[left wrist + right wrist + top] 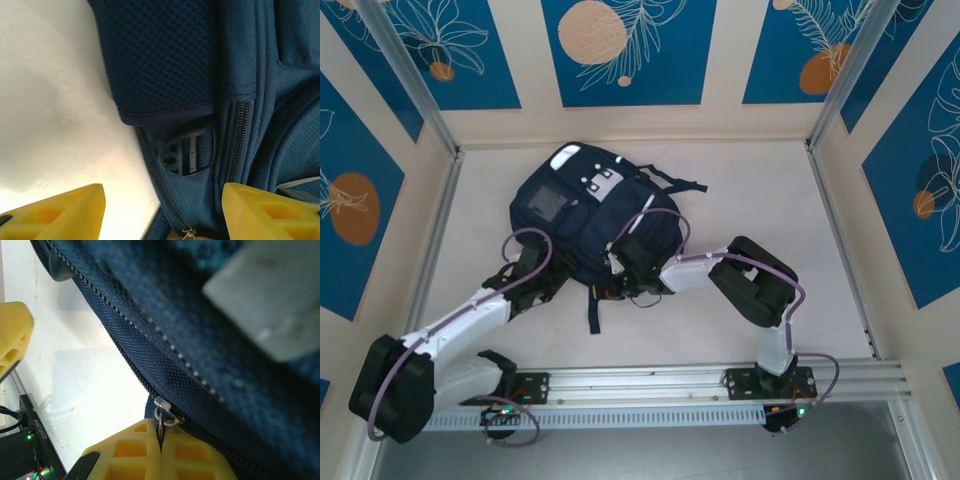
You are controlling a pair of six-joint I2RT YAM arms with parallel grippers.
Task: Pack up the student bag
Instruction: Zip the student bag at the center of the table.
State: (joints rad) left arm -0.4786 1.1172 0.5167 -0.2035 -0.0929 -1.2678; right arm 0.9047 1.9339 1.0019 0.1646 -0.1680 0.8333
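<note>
Cream walls [720, 120] with blue leaf-print panels [620, 50] box in a pale bench [760, 200]. The student bag [582, 228] lies flat mid-bench. The left fingers [540, 288] stand open astride its near-left edge, holding nothing. The right fingers [161, 462] are pinched together on a metal zip pull [165, 412].

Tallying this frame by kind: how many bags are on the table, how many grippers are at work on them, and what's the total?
student bag: 1
Grippers: 2, the left gripper open at the bag's side and the right gripper shut on a zipper pull
Total: 3
</note>
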